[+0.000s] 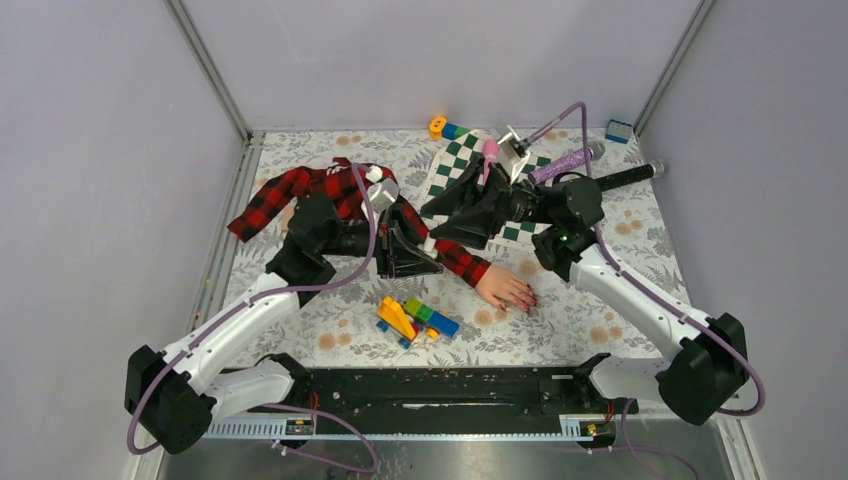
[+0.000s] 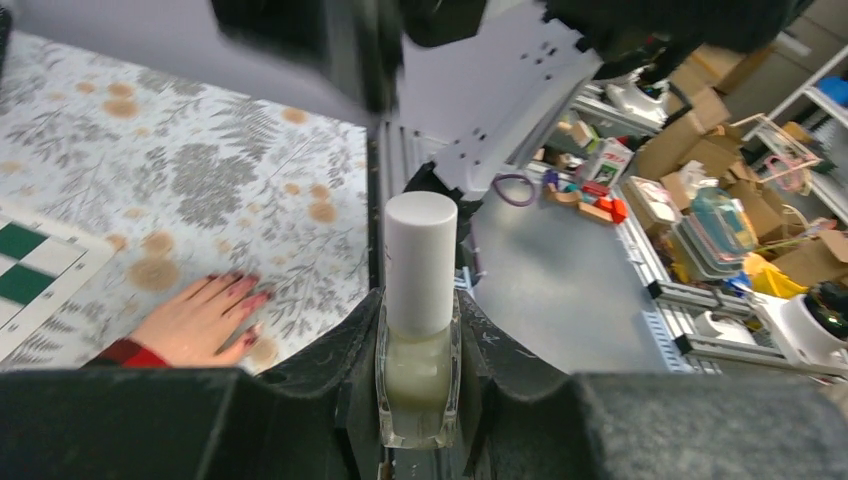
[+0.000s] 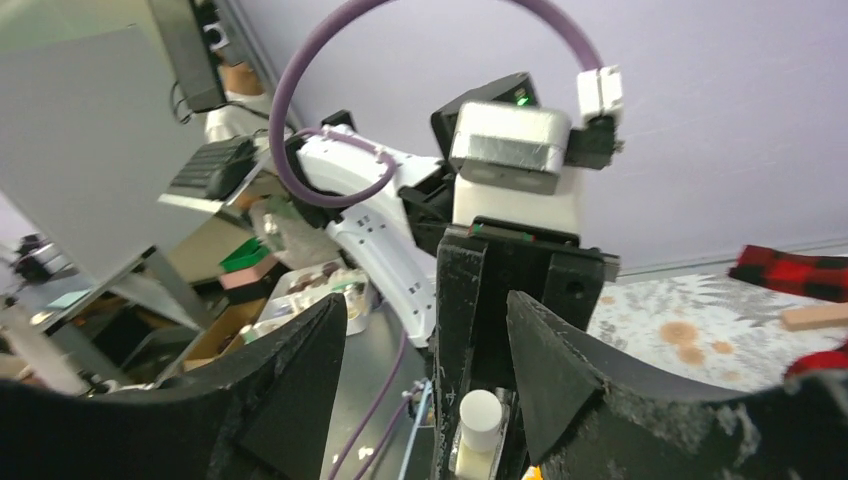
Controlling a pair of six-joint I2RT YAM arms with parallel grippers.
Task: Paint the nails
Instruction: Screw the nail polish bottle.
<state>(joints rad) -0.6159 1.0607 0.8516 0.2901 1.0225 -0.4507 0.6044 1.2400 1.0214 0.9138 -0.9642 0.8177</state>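
Note:
A pale pink mannequin hand [image 1: 503, 286] lies palm down on the flowered table, with a red-black plaid sleeve [image 1: 300, 192] behind it. Its dark-red nails [image 1: 526, 301] point right; in the left wrist view the nails [image 2: 243, 291] show at lower left. My left gripper [image 1: 424, 250] [image 2: 420, 302] is shut on a small pale bottle [image 2: 417, 372] with a white cap [image 2: 421, 262], held upright above the sleeve. My right gripper [image 1: 446, 227] [image 3: 425, 298] is open and faces the left one. The cap [image 3: 480, 411] shows in the gap between its black fingers [image 3: 290, 385], touching neither.
A heap of coloured toy bricks [image 1: 411, 318] lies in front of the sleeve. A green-and-white checkered mat [image 1: 468, 166] lies at the back, with a pink item [image 1: 490, 150], a purple item [image 1: 563, 161] and a black cylinder [image 1: 629, 178] nearby. Small blocks [image 1: 441, 127] [image 1: 618, 130] sit at the back edge.

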